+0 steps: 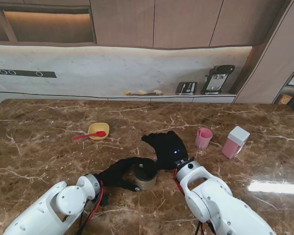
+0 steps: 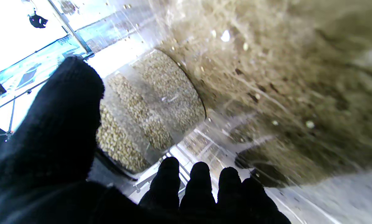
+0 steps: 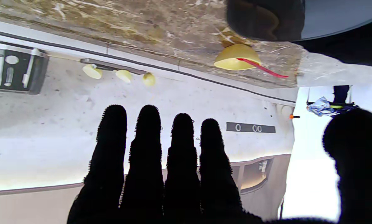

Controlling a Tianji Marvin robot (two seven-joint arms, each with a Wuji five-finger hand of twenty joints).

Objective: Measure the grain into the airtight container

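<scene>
Your left robot hand (image 1: 116,172), in a black knit glove, is open around the side of the airtight container (image 1: 145,175), a round clear jar with a dark lid that stands on the worktop (image 1: 49,147) near me, between your two arms. In the left wrist view the thumb lies along one side of the jar wall and the four fingertips (image 2: 169,174) are beneath it; you can see pale, pebbly grain (image 2: 161,93) packed behind the clear plastic, which the stand view does not reveal.

Your right robot hand (image 1: 164,147) hovers just beyond the jar, fingers straight and side by side, thumb held apart, gripping nothing. Its wrist view shows the fuzzy knit of the four fingers (image 3: 148,149) and the edge of the jar's smooth lid (image 3: 329,15).

Farther from me to the left sits a small yellow bowl (image 1: 99,130) with a red spoon (image 1: 88,135) resting in it, handle pointing left. To the right stand a pink cup (image 1: 203,138) and a pink box with a white lid (image 1: 235,142), close together. The worktop is glossy brown marble with pale veins.
</scene>
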